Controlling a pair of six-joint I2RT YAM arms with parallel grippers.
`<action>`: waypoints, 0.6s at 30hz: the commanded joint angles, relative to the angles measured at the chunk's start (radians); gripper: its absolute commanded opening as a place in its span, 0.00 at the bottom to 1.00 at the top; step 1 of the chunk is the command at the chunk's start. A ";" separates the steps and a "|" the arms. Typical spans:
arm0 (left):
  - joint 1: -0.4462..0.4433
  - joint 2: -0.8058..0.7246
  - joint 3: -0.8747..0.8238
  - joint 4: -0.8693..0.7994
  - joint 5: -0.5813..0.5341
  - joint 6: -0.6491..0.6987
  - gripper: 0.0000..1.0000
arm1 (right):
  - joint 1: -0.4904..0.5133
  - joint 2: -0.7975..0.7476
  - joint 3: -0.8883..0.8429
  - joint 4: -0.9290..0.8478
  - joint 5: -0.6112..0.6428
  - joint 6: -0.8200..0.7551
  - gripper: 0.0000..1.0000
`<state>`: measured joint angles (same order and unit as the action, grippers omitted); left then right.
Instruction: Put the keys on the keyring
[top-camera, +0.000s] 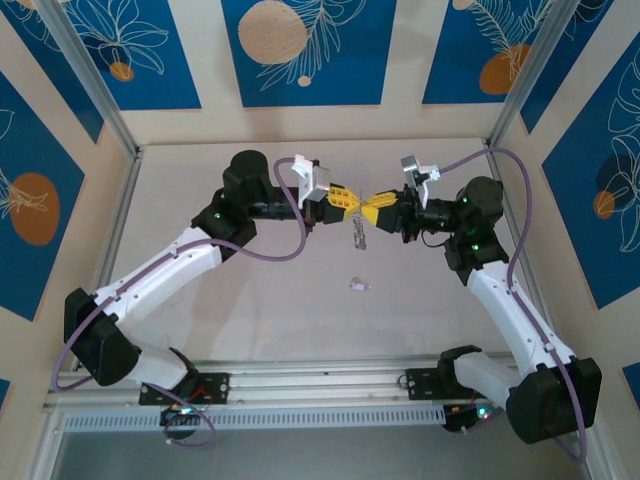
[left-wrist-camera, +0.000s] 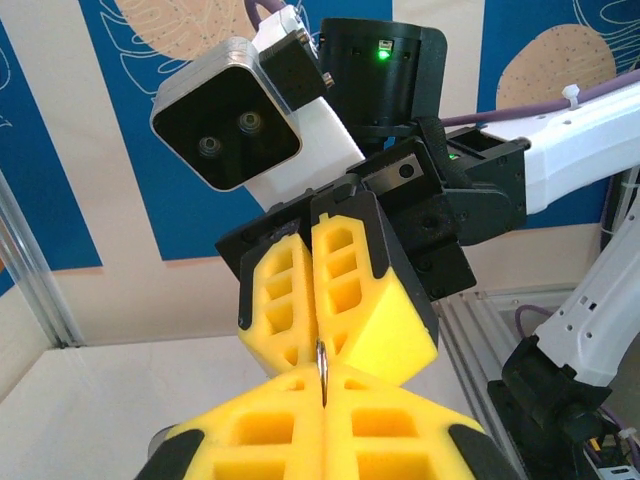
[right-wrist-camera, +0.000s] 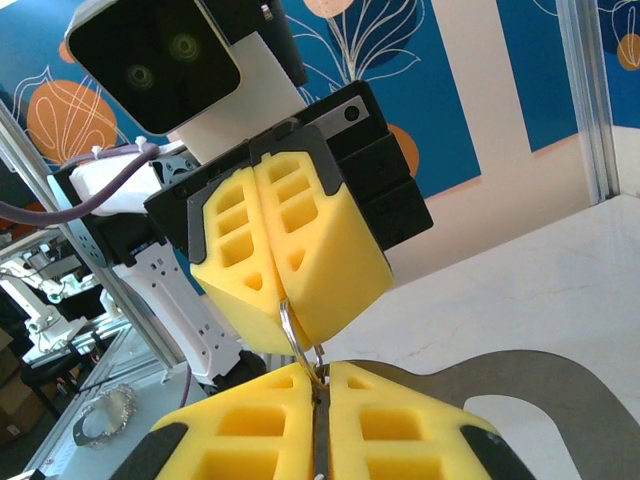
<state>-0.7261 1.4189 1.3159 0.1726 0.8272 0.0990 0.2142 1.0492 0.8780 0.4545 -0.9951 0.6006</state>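
My two grippers meet tip to tip above the middle of the table. The keyring (right-wrist-camera: 291, 322), a thin metal loop, bridges the small gap between them, and in the left wrist view the keyring (left-wrist-camera: 321, 362) shows edge-on. My left gripper (left-wrist-camera: 322, 388) is shut on one end, also seen as the left gripper (top-camera: 350, 199). My right gripper (right-wrist-camera: 322, 375) is slightly open at the other end, also seen as the right gripper (top-camera: 373, 207). A short string of tiny silvery keys (top-camera: 357, 234) hangs below the meeting point. One small pale key (top-camera: 358, 286) lies on the table beneath.
The pale table (top-camera: 250, 300) is boxed in by aluminium posts (top-camera: 95, 85) and blue patterned wall panels. A metal rail (top-camera: 320, 385) with both arm bases runs along the near edge.
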 joint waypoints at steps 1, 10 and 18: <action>-0.017 0.014 0.049 0.011 0.039 -0.014 0.00 | 0.007 -0.027 0.022 -0.029 -0.012 -0.020 0.15; -0.027 0.027 0.081 -0.064 0.055 0.005 0.00 | -0.019 -0.044 0.039 -0.041 0.007 -0.031 0.21; -0.035 0.036 0.103 -0.108 0.061 0.025 0.00 | -0.024 -0.041 0.057 -0.035 -0.002 -0.030 0.24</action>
<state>-0.7441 1.4506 1.3739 0.0811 0.8566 0.1005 0.1940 1.0218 0.9016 0.4252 -0.9947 0.5819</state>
